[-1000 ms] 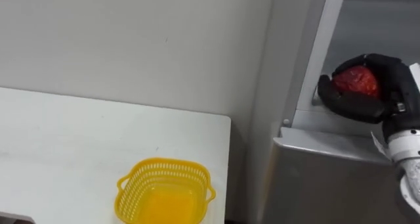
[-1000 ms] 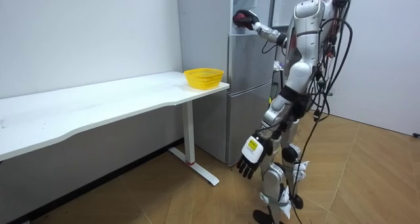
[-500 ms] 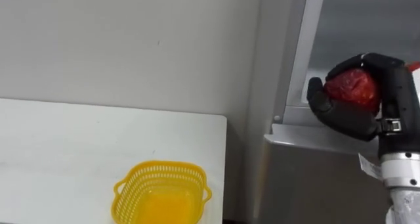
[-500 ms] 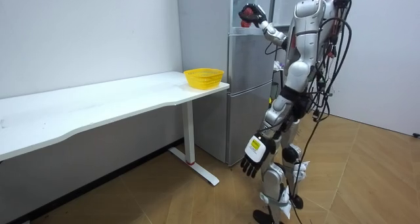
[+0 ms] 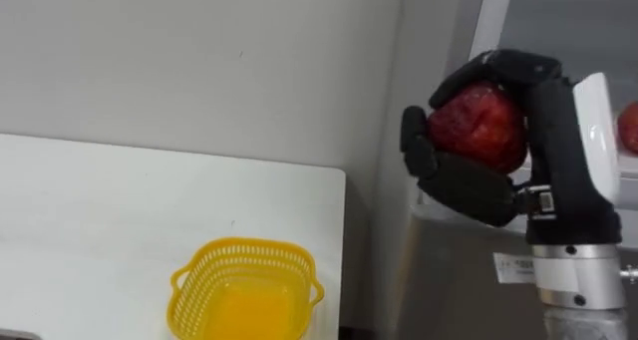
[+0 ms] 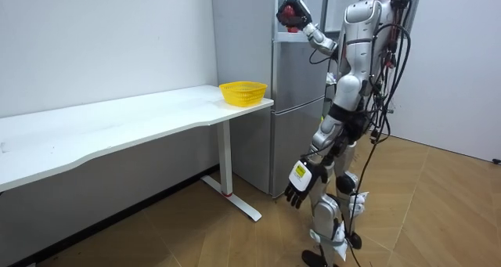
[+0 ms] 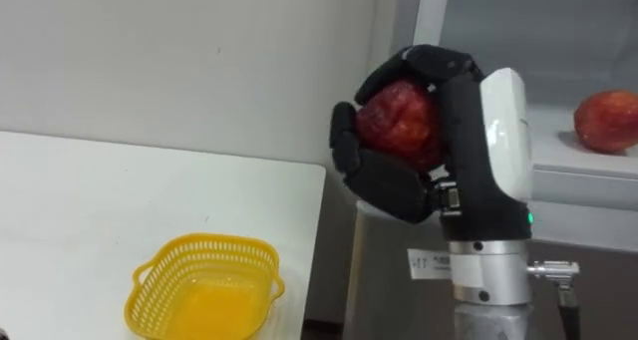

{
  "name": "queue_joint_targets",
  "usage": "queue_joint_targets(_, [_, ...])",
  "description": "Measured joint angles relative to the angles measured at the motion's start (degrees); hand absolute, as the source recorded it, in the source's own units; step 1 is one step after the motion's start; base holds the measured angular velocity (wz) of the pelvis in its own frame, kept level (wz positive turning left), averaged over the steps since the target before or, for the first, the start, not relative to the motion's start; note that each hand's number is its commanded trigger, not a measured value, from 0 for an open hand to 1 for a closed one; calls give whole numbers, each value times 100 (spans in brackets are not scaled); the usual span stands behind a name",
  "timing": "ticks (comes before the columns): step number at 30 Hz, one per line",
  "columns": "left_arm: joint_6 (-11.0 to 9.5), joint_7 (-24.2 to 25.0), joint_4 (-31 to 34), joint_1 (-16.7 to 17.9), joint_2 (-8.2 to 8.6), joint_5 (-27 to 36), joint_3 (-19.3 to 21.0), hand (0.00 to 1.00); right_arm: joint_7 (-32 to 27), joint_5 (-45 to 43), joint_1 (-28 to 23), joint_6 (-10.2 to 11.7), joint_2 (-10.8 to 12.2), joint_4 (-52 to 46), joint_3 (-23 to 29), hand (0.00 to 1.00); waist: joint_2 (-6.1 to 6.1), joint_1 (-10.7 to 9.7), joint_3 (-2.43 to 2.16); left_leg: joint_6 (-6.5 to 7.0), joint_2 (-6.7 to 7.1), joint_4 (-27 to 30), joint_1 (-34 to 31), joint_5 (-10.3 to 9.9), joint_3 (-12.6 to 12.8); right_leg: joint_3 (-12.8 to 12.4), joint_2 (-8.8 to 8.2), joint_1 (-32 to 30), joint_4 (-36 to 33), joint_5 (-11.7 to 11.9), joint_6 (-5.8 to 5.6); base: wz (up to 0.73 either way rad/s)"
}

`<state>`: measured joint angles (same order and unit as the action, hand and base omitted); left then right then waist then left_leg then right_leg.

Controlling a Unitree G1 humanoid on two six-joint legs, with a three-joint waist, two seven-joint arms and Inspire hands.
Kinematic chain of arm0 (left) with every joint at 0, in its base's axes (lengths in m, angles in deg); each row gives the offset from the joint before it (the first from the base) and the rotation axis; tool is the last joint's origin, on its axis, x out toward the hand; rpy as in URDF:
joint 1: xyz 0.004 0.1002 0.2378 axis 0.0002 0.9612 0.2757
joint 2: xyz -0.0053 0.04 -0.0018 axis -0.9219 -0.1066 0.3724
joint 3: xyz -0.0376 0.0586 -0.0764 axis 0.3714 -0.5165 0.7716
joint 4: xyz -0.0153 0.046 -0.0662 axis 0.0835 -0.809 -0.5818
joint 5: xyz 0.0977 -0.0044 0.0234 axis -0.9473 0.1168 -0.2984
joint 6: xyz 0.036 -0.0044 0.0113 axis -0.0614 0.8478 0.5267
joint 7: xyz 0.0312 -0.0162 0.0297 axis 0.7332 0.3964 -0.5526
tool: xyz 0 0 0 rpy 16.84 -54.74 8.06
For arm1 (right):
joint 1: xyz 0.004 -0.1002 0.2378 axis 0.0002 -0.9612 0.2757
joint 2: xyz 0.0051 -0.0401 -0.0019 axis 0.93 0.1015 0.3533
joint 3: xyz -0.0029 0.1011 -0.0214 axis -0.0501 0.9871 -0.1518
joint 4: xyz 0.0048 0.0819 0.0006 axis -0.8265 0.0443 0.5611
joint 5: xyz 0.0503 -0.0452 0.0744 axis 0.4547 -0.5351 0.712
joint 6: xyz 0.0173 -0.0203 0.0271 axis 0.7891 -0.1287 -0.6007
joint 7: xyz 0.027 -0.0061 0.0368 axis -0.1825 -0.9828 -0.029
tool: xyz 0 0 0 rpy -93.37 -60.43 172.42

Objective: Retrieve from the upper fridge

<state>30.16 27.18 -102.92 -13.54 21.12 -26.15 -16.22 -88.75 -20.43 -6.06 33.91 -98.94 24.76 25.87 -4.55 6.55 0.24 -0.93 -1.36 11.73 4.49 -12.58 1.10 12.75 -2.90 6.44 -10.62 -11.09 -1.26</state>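
Holding a red apple (image 5: 478,126) in my right hand (image 5: 467,185), fingers above and thumb below, curled tight round it. The hand is raised high, level with the upper compartment of the fridge (image 6: 297,102) and at its left side. The apple is in the air, touching only the hand.

A second red fruit (image 7: 606,121) lies on the shelf (image 7: 578,161) inside that compartment, to the right of the hand and apart from it.

A yellow basket (image 5: 244,248) sits upright on the white desk (image 5: 100,210), near the desk's right edge, which is the edge next to the fridge.

My left hand (image 6: 298,190) hangs low at my side, fingers loose.

I stand upright on the wood floor (image 6: 438,212), close to the fridge front, with the desk at the room view's left.
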Motion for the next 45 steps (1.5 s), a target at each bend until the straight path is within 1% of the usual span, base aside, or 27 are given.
queue_joint_targets(1, [-2,12,-1,-35,-26,-2,-49,0,69,-112,27,5,0,0,-44,100,-19,30,7,0,-1,0,2,0,-3,3,0,2,0,0,0,0])
queue_joint_targets(2, [-4,32,-4,-47,-50,-1,-47,0,137,-167,62,9,-5,-1,-131,100,-40,105,12,0,-1,0,6,1,-7,-1,0,6,0,0,0,0])
queue_joint_targets(4, [-5,78,-7,-63,-75,0,-45,0,245,-343,103,18,-36,0,-278,100,-69,165,17,0,-1,-1,5,1,-28,-1,2,15,0,0,0,0])
queue_joint_targets(6, [-3,99,2,-72,-75,-16,-45,0,393,-571,229,6,-41,2,-440,100,-83,198,18,0,1,0,-7,1,-25,-2,1,6,-1,0,0,0])
queue_joint_targets(7, [-3,106,8,-72,-77,-69,-40,0,497,-677,372,10,-60,35,-554,100,-89,219,20,0,1,2,-16,1,-22,6,-1,0,-1,0,0,0])
queue_joint_targets(9, [-2,115,11,-103,-78,-113,-41,0,608,-742,548,11,-64,94,-625,100,-103,318,21,0,1,4,-18,1,-27,15,0,1,-1,0,0,0])
queue_joint_targets(11, [-3,137,11,-121,-111,-118,-40,0,624,-765,803,-19,-65,269,-780,100,-142,414,23,-4,0,2,-36,4,-73,75,-2,6,0,0,0,9])
queue_joint_targets(13, [-3,188,11,-152,-147,-115,-44,0,633,-770,892,-22,-64,344,-875,100,-196,450,28,-10,7,11,-77,13,-169,175,-6,8,0,0,0,21])
queue_joint_targets(14, [-2,198,7,-162,-157,-116,-43,0,631,-784,934,-17,-61,404,-911,100,-212,489,35,-15,9,8,-79,20,-188,177,-4,8,-1,0,0,18])
queue_joint_targets(16, [2,211,9,-192,-166,-118,-42,0,632,-909,1171,-28,-56,820,-1119,100,-256,561,61,-19,15,19,-80,24,-274,243,-1,43,13,0,0,15])
queue_joint_targets(17, [2,211,10,-200,-169,-117,-42,0,632,-943,1178,-32,-53,917,-1152,100,-264,589,61,-19,21,25,-80,24,-291,265,-3,59,14,0,0,22])
queue_joint_targets(18, [2,209,11,-205,-173,-116,-42,0,633,-1067,1187,-49,-52,1124,-1250,100,-265,662,61,-18,23,31,-79,24,-312,318,-9,82,13,0,0,16])
queue_joint_targets(20, [6,198,8,-205,-170,-119,-49,0,640,-1245,1202,-90,-28,1581,-1463,100,-253,790,74,-17,27,32,-88,25,-332,324,-13,85,15,0,0,7])
queue_joint_targets(22, [8,198,7,-197,-170,-116,-48,0,704,-1291,1208,-106,-23,1958,-1557,100,-246,812,80,-17,32,44,-115,25,-376,339,-13,84,16,0,0,10])
queue_joint_targets(23, [12,197,5,-184,-170,-110,-47,0,752,-1282,1208,-149,-24,2159,-1580,100,-233,839,89,-17,33,57,-145,25,-398,356,-13,68,17,0,0,12])
queue_joint_targets(24, [20,197,4,-180,-170,-110,-47,0,759,-1281,1208,-167,-24,2245,-1587,100,-227,843,93,-18,34,65,-167,25,-411,376,-13,56,17,0,0,11])
queue_joint_targets(25, [37,197,5,-178,-166,-97,-48,0,802,-1285,1208,-234,-27,2353,-1588,100,-208,840,107,-18,36,91,-205,25,-442,427,-16,41,17,0,0,10])
queue_joint_targets(26, [63,198,7,-176,-156,-94,-47,0,820,-1292,1208,-279,-28,2436,-1587,100,-202,841,109,-18,36,97,-215,25,-455,466,-17,40,17,0,0,9])
queue_joint_targets(28, [97,208,12,-177,-145,-110,-40,0,825,-1292,1210,-280,-30,2564,-1587,100,-166,859,129,-19,36,101,-220,25,-468,472,-17,42,18,-1,-1,4])
queue_joint_targets(31, [135,226,66,-176,-144,-116,-39,0,879,-1284,1210,-320,-60,2853,-1587,100,-151,863,123,-19,48,101,-223,28,-525,504,-24,49,22,-2,-2,6])
queue_joint_targets(33, [135,226,108,-179,-143,-115,-48,0,881,-1284,1218,-405,-75,3123,-1588,100,-170,872,110,-14,70,100,-225,35,-604,572,-40,72,18,-2,-3,15])
queue_joint_targets(34, [136,226,108,-191,-140,-115,-55,0,882,-1283,1246,-433,-82,3395,-1588,100,-194,875,93,-3,96,99,-224,48,-643,619,-61,94,18,-4,-5,18])
queue_joint_targets(37, [143,226,108,-195,-145,-117,-77,0,966,-1279,1369,-586,-79,3995,-1587,100,-242,958,68,13,127,99,-222,60,-674,638,-87,115,13,-4,-6,8])
queue_joint_targets(40, [203,227,117,-194,-146,-117,-78,0,995,-1193,1539,-598,-63,4523,-1587,100,-288,995,71,23,146,101,-219,66,-724,656,-100,137,13,-4,-6,9])
queue_joint_targets(41, [207,228,125,-193,-146,-117,-78,0,996,-1185,1547,-607,-63,4582,-1587,100,-295,1006,71,24,148,103,-219,66,-736,668,-102,144,14,-4,-6,9])
queue_joint_targets(43, [214,238,154,-193,-146,-120,-78,0,1008,-1184,1548,-610,-63,4715,-1587,100,-303,1091,74,26,153,119,-232,67,-758,701,-105,147,14,-4,-6,6])
queue_joint_targets(45, [214,246,181,-193,-147,-119,-77,0,1044,-1185,1548,-608,-63,4740,-1587,100,-300,1102,76,25,157,146,-257,67,-774,722,-106,146,14,-4,-6,6])
